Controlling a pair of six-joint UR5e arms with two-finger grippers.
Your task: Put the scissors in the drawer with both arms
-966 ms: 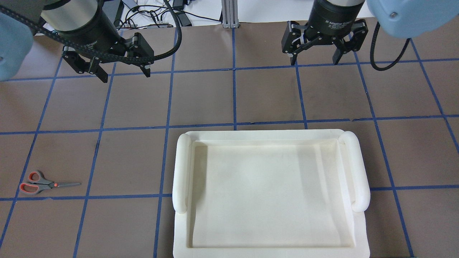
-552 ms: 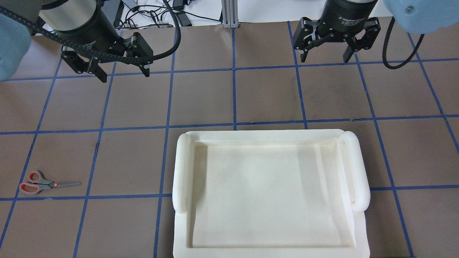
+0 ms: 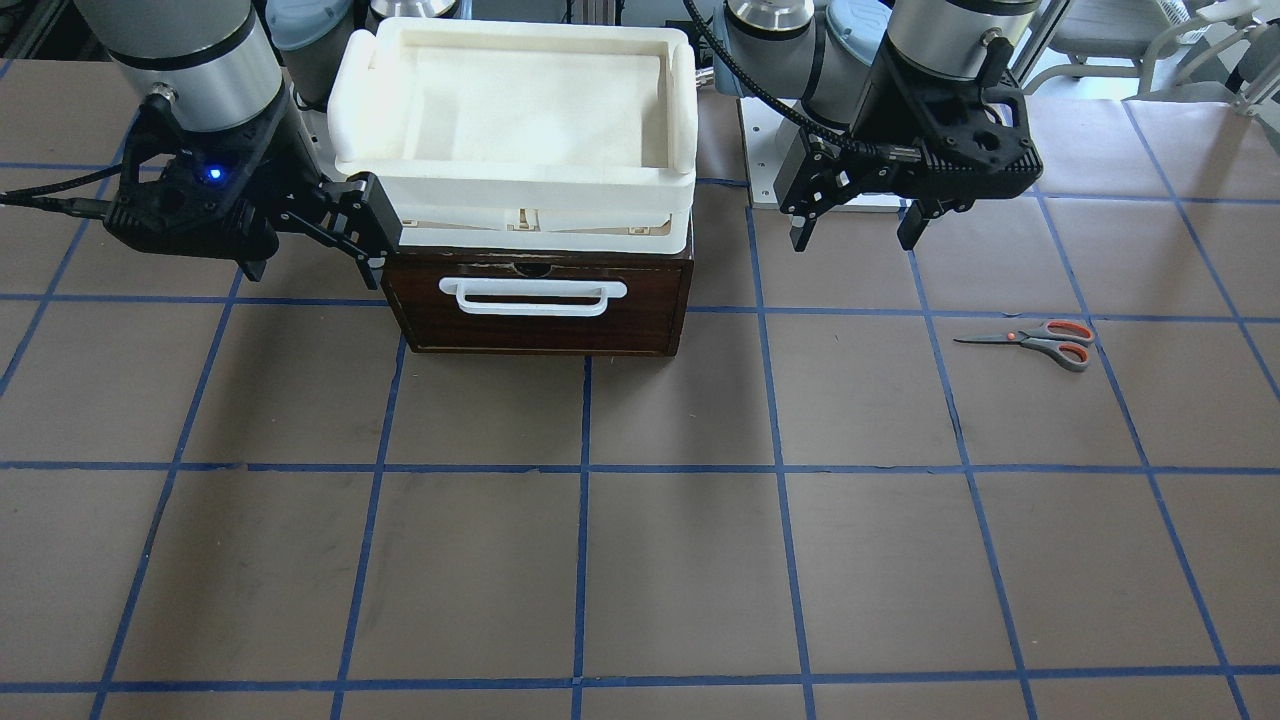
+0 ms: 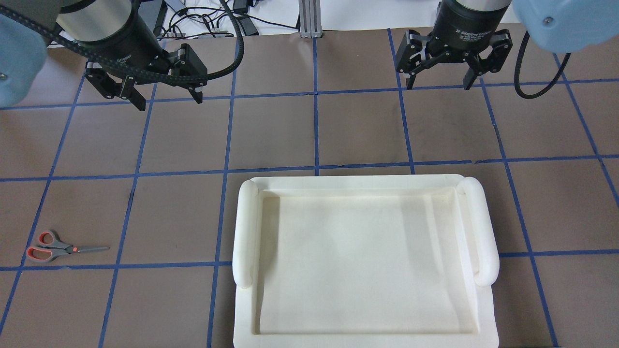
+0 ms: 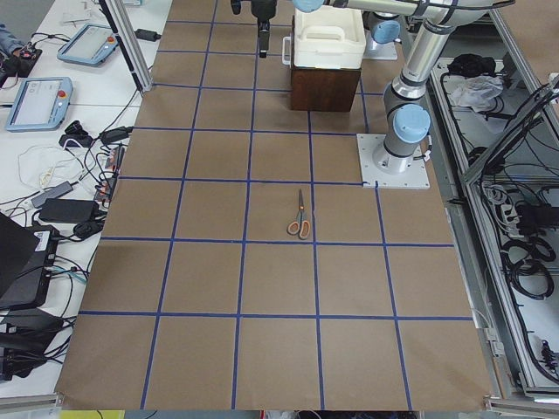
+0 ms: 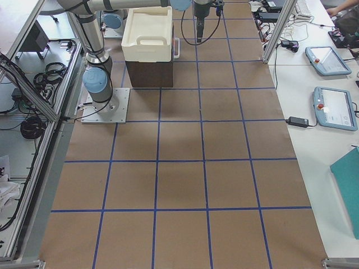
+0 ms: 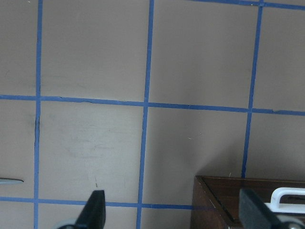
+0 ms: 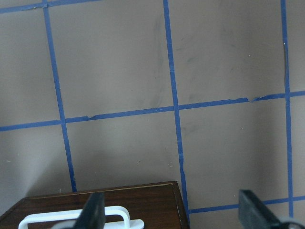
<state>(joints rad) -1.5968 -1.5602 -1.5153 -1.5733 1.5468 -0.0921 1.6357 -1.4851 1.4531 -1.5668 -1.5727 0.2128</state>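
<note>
While both arms hang over the tabletop (image 3: 660, 560), neither one holds anything. The left tool (image 4: 169, 102) has its fingers spread wide apart and hovers clear of the surface, in the front-facing view between the drawer (image 3: 540, 325) and the scissors (image 3: 1035, 340), set back toward the robot's base. The right tool (image 4: 438, 86) is likewise spread wide, with a blue light glowing on its body, and in the front-facing view one finger lies just beside the drawer's upper corner on the robot's right side.

The scissors lie flat on the tabletop on the robot's left side, well apart from the drawer, blades together and pointing toward the middle, orange-lined handles outward. The dark brown drawer shows its front, with the white bar handle (image 3: 533, 296), facing away from the robot. A cream-white tray (image 4: 358, 181) sits on top of it.
</note>
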